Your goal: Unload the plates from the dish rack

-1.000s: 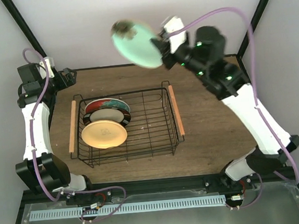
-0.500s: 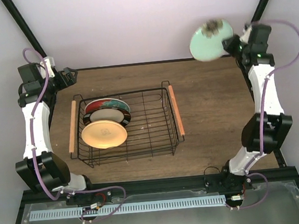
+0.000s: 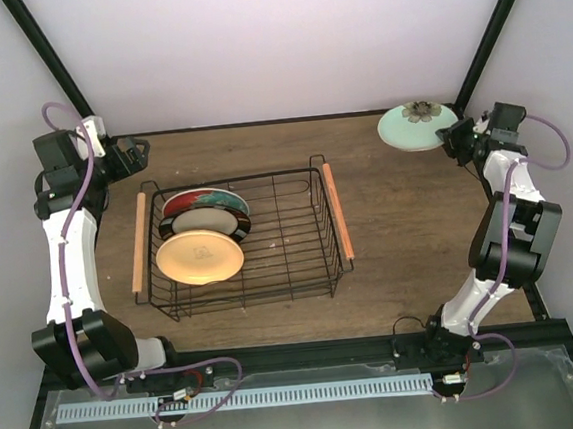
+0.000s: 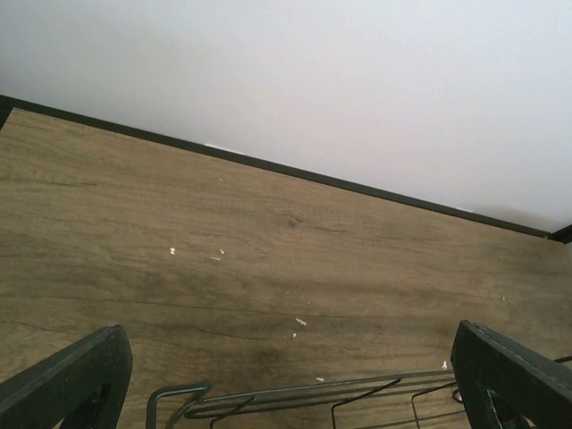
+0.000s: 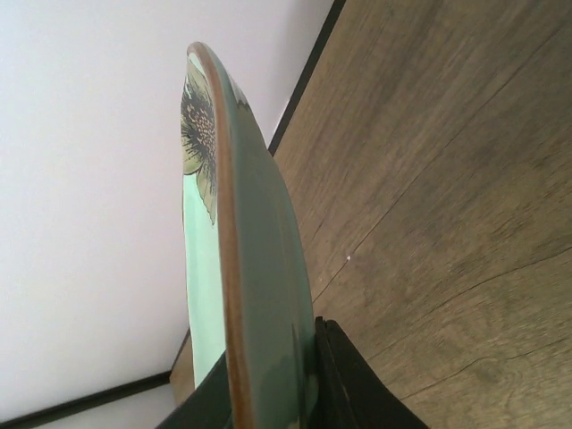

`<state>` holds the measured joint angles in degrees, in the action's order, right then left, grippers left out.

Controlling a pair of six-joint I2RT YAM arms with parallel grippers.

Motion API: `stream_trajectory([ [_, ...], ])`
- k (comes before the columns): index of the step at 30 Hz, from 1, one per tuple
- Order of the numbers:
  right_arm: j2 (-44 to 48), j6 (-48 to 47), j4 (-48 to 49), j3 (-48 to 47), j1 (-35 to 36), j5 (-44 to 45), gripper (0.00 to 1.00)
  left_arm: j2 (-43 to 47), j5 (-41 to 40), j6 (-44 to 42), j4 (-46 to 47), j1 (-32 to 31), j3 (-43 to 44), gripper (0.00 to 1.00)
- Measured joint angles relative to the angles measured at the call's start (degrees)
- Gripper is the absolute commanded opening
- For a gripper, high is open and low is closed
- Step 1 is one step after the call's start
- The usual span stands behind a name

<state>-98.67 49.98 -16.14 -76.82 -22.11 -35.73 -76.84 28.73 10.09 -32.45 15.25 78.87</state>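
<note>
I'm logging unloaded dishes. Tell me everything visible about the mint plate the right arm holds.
The mint plate is small, round, pale green glazed, ceramic by its look, with a brownish rim and a dark flower on its upper face. The right gripper pinches its rim, a finger on each face. It sits near level over the far right corner of the table, clear of the dish rack. It does not touch the table.

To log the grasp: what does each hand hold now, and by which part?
The right hand pinches the mint plate by its rim; the left hand is open and holds nothing.
</note>
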Motion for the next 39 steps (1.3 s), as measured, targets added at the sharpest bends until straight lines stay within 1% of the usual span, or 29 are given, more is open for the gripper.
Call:
stream_trajectory([
  [4, -0.9, 1.6, 2.3, 1.2, -1.5, 0.9, 0.01, 0.2, 0.0, 0.2, 0.0, 0.0, -0.4, 1.0],
  [10, -5.0, 1.9, 4.8, 1.2, -1.8, 1.4, 0.01, 1.1, 0.0, 0.2, 0.0, 0.0, -1.1, 1.0],
  [16, -10.8, 0.4, 3.3, 0.8, -1.8, 1.6, 0.01, 2.3, 0.0, 0.2, 0.2, 0.0, -2.2, 1.0],
  [20, -12.5, -0.5, 1.8, 0.7, -1.8, 2.1, 0.02, 2.4, 0.0, 0.2, 0.2, 0.0, -2.6, 1.0],
  [22, -13.1, -1.0, 1.0, 0.1, -1.8, 2.4, 0.05, 2.4, 0.0, 0.2, 0.2, 0.0, -2.7, 1.0],
  [23, -13.5, -1.2, 0.7, -0.4, -1.8, 2.5, 0.08, 2.4, 0.0, 0.2, 0.2, 0.0, -2.7, 1.0],
  [27, -14.2, -1.7, 0.6, -1.6, -1.8, 3.0, 0.24, 2.4, 0.0, 0.2, 0.2, 0.0, -2.7, 1.0],
  [28, -14.2, -1.8, 0.4, -1.6, -1.8, 3.1, 0.26, 2.4, 0.0, 0.2, 0.2, 0.0, -2.7, 1.0],
  [30, -14.3, -2.2, -0.1, -2.2, -1.7, 3.0, 0.3, 2.4, 0.0, 0.2, 0.2, 0.0, -2.7, 1.0],
  [35, -15.3, -3.5, -0.9, -4.2, -1.8, 2.5, 0.34, 2.4, 0.0, 0.2, 0.2, 0.0, -2.7, 1.0],
  [39, -16.7, -4.4, -1.8, -5.0, -1.7, 2.4, 0.42, 2.4, 0.0, 0.2, 0.2, 0.0, -2.7, 1.0],
])
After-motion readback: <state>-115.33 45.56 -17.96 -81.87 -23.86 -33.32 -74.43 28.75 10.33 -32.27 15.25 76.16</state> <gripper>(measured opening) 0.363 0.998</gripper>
